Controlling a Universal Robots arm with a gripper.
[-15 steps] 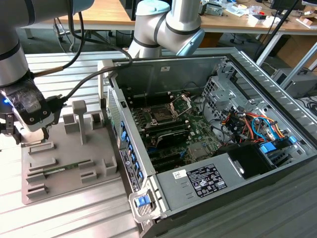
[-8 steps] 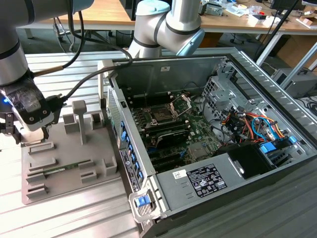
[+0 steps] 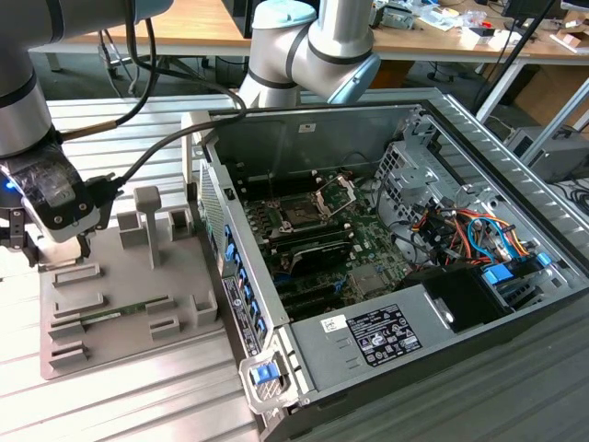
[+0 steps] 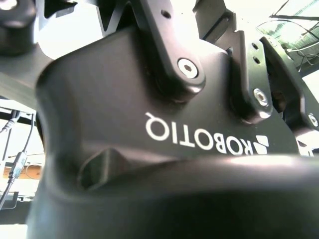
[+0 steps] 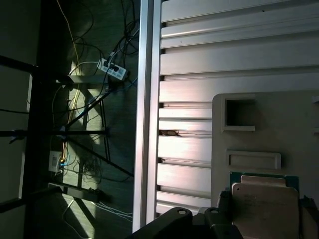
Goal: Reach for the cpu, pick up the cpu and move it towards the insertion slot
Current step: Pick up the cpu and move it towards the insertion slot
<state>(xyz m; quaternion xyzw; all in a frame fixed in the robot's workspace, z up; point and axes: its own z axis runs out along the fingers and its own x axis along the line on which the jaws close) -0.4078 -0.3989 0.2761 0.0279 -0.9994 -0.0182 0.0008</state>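
Observation:
In the first wrist view the cpu (image 5: 264, 201), a flat silvery square with a thin green edge, lies between my gripper (image 5: 265, 206)'s dark fingers (image 5: 224, 199). The fingers sit tight against two opposite sides of it, above the grey fixture tray (image 5: 279, 129). In the exterior view my gripper (image 3: 23, 244) is at the far left corner of that tray (image 3: 129, 341) and the cpu shows as a pale square between its fingers. The insertion slot (image 3: 299, 216), a dark square socket with its metal bracket swung up, sits on the green board inside the open computer case, near the exterior view's middle.
A thin green memory stick (image 3: 110, 316) lies in the tray, with grey posts (image 3: 147, 221) behind it. The case's metal side wall (image 3: 235, 276) stands between tray and socket. Cables and drive bays (image 3: 469, 239) fill the case's right. The gripper's black housing (image 4: 149, 124) is close to the second wrist view.

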